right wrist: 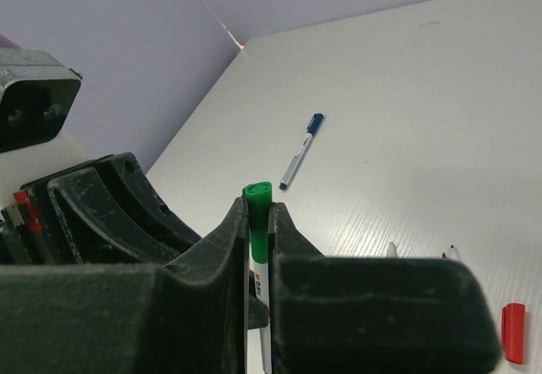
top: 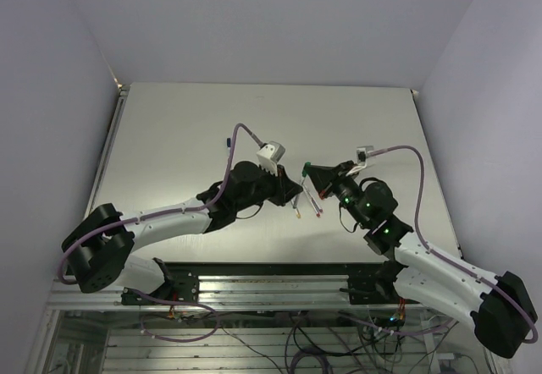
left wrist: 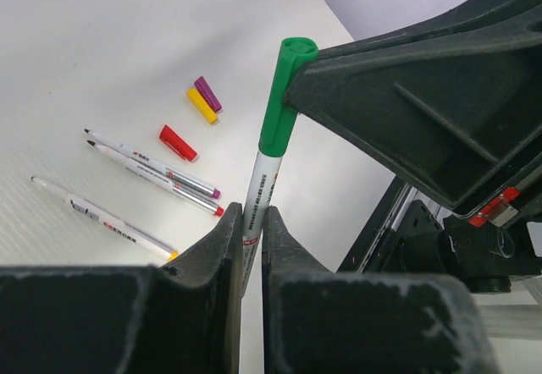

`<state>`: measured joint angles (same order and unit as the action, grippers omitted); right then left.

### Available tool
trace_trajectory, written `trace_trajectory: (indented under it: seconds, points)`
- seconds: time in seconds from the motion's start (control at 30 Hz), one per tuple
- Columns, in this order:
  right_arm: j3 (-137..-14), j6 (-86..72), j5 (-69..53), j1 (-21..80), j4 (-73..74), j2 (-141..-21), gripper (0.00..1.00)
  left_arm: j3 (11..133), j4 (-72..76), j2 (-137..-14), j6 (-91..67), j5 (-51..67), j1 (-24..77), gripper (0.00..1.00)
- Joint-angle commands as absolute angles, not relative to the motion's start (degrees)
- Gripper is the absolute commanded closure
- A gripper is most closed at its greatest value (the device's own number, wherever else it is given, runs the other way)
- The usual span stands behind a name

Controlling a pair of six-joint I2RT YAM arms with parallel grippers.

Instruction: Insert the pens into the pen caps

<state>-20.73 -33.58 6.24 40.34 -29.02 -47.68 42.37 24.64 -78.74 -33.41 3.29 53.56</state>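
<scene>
1. The left gripper (left wrist: 252,222) is clenched on a pen (left wrist: 264,179) low on its barrel, holding it off the table (left wrist: 102,52).
2. The right gripper (right wrist: 258,217) is clenched on the green cap (right wrist: 257,193), which sits over that pen's tip. The opposed grips let both be pushed together along one line.
3. I cannot tell whether the cap is fully seated.
4. Three uncapped pens (left wrist: 152,162) lie near the red cap (left wrist: 178,142), yellow cap (left wrist: 201,105) and magenta cap (left wrist: 207,93). A blue-capped pen (right wrist: 301,150) lies far left, seemingly done.

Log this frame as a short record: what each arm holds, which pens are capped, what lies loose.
left gripper: shut on the held pen, at its barrel
right gripper: shut on the green cap, over that pen's end
capped: blue-capped pen, lying on the table
uncapped pens: three on the table
loose caps: red cap, yellow cap, magenta cap
</scene>
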Motion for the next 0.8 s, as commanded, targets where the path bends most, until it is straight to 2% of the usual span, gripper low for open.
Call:
trace_trajectory:
  seconds: [0.0, 0.3, 0.53, 0.63, 0.77]
  points:
    - [-21.24, -34.27, 0.25, 43.48, -16.61, -50.86, 1.00, 48.99, 42.10, -74.80, -34.67, -2.10, 50.58, 0.93]
    - [-34.83, -26.89, 9.90, 43.42, -12.62, -56.81, 1.00, 44.00, 37.41, -71.90, -35.25, -3.08, 50.94, 0.93]
    - [-39.48, -24.50, 14.19, 43.42, -14.31, -52.60, 0.76, 40.37, 24.43, -69.00, -36.74, -10.35, 50.93, 0.93]
    - [-41.03, -24.63, 14.62, 43.43, -13.58, -49.88, 0.62, 39.71, 19.66, -69.20, -37.88, -13.25, 50.97, 0.93]
    - [-40.82, -25.47, 14.58, 43.44, -12.47, -46.33, 0.54, 39.11, 17.69, -70.66, -38.25, -15.66, 50.79, 0.93]
